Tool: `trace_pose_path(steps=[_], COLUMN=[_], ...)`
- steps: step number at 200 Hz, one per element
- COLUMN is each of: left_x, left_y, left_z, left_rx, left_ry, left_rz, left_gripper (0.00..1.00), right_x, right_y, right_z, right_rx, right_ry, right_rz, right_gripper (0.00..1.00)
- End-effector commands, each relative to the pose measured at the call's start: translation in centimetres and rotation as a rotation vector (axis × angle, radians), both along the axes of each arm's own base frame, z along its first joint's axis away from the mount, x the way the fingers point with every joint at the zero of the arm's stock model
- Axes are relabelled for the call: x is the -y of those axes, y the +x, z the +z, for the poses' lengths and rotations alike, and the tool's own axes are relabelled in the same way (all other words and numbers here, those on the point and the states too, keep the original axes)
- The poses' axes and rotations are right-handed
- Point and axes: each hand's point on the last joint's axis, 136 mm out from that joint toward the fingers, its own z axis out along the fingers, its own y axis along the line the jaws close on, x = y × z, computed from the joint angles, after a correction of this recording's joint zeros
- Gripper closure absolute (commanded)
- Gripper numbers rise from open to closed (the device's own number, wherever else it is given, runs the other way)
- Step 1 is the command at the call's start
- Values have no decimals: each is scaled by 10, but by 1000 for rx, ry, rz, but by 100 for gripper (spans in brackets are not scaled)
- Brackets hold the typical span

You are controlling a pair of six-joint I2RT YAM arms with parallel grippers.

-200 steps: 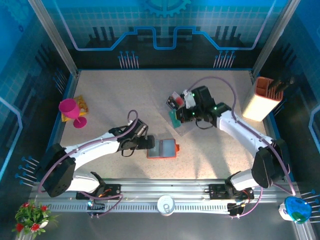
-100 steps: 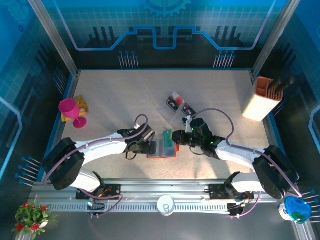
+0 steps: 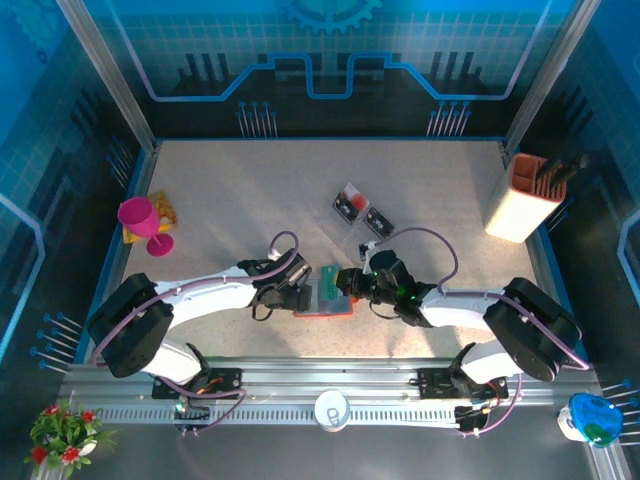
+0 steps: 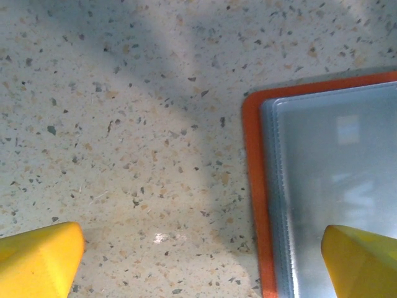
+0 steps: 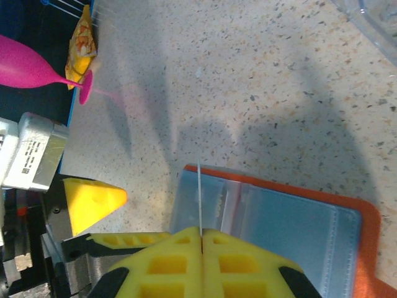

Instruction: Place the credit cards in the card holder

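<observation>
Overall light: bright and even from overhead on the speckled beige stone-pattern tabletop (image 3: 250,200) in the top view, with a cool glow on the blue printed wall panels (image 3: 330,60).
Shadows: soft grey bands slant across the tabletop in both wrist views.
Glare: pale rectangular reflections sit on the clear sleeves of the orange-red leather-like folding card holder (image 4: 251,186).
Focus: the tabletop speckles are crisp; the yellow fingertips (image 4: 37,261) of the left gripper (image 4: 198,264) look slightly soft at the bottom corners.

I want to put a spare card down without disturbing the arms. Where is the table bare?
Bare: the far strip from the goblet to the tray, and the patch between the tray and the box. Crowded: around the wallet, where the open left gripper and the right gripper, shut on a card, meet.
</observation>
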Motion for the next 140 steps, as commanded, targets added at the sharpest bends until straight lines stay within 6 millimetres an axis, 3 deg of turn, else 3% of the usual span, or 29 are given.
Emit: trace_pose_path(steps=[1, 140], left_x=[-14, -20], left_y=[-10, -16], left_z=[-11, -18], left_rx=[-33, -50], left_ry=[71, 83], left_rz=[10, 25], left_gripper=[1, 1], right_x=[-1, -14], right_y=[4, 4], right_z=[3, -15], right_rx=[34, 11], right_ry=[17, 34], right_rz=[-30, -23], right_gripper=[100, 100])
